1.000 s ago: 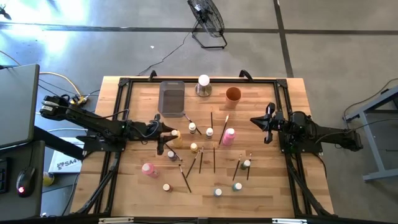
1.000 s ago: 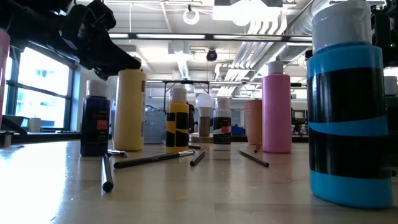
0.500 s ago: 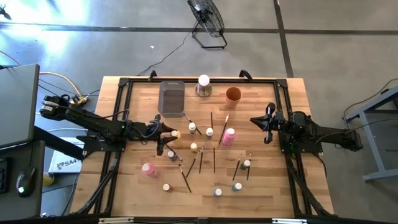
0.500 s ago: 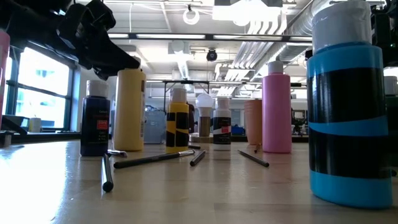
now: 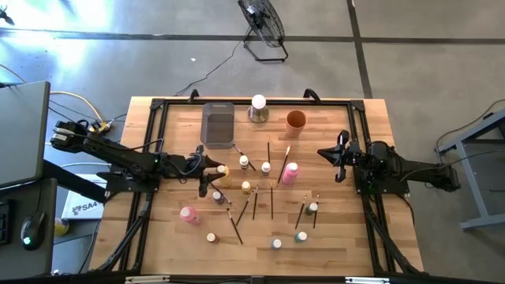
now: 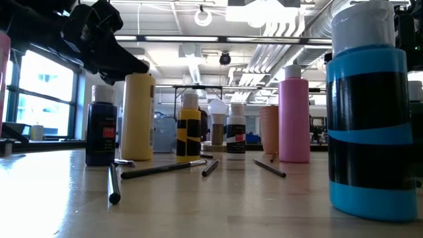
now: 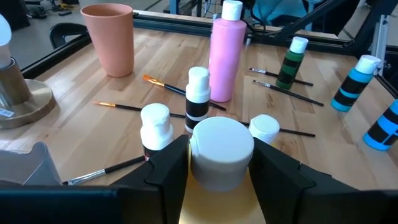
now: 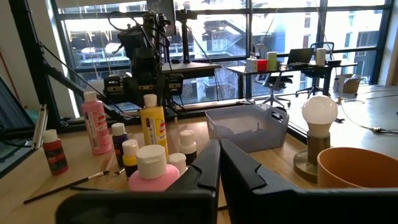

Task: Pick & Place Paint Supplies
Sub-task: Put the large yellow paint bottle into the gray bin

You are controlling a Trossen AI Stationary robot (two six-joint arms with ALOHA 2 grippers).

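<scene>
A yellow bottle (image 5: 224, 171) with a white cap (image 7: 221, 152) stands upright on the table, left of centre. My left gripper (image 5: 215, 167) reaches it from the table's left, open, with one finger (image 7: 168, 171) on each side of the cap. In the low view the gripper (image 6: 129, 65) is level with the top of the bottle (image 6: 137, 116). A pink bottle (image 5: 290, 172), several tiny bottles and thin brushes (image 5: 271, 197) are spread over the middle. My right gripper (image 5: 339, 155) waits shut at the right side. My left gripper has its fingers close against both sides of the yellow bottle's white cap (image 7: 205, 180), coming level from the table's left. I cannot tell whether they touch it. The bottle stands on its base on the table.
A grey tray (image 5: 218, 125), a white ball on a metal base (image 5: 258, 107) and an orange cup (image 5: 296, 120) stand along the far side. A second pink bottle (image 5: 188, 214) stands near left. Blue-banded bottles (image 5: 276, 244) stand near the front edge.
</scene>
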